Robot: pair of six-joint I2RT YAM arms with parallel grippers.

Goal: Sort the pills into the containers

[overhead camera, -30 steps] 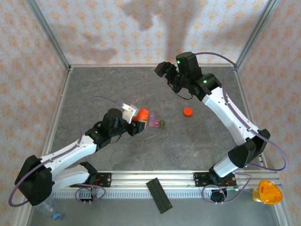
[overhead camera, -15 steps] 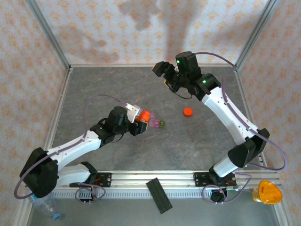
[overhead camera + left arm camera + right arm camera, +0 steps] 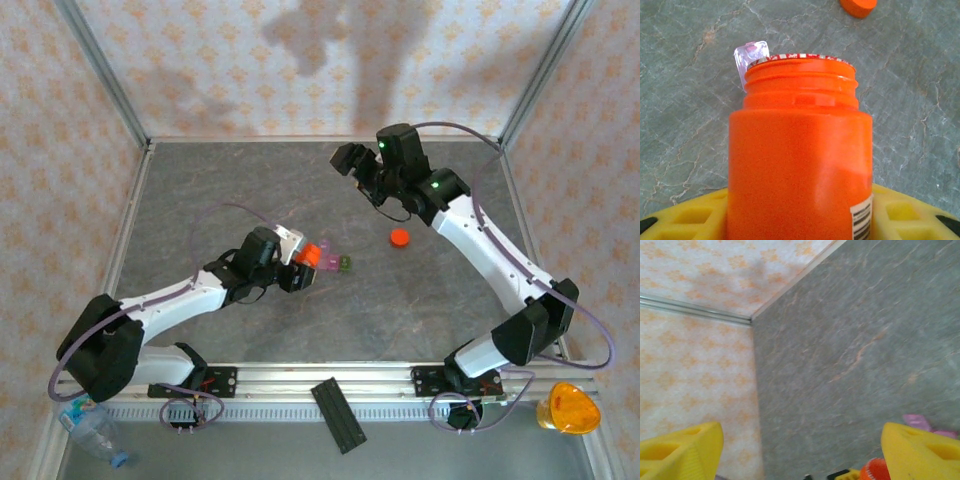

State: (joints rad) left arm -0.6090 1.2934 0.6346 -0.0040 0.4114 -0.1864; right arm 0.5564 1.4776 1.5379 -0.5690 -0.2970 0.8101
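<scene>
No legible text. The orange bottle (image 3: 800, 165) carries a white label (image 3: 863, 218) at 5 o'clock in the left wrist view, printed with a barcode; no digits resolvable.

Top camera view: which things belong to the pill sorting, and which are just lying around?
Part of the job: orange bottle, uncapped; loose orange cap; pink containers; green container.
Just lying about: black strip at the near edge; clear plastic bottle and yellow-orange object at the near corners.
</scene>
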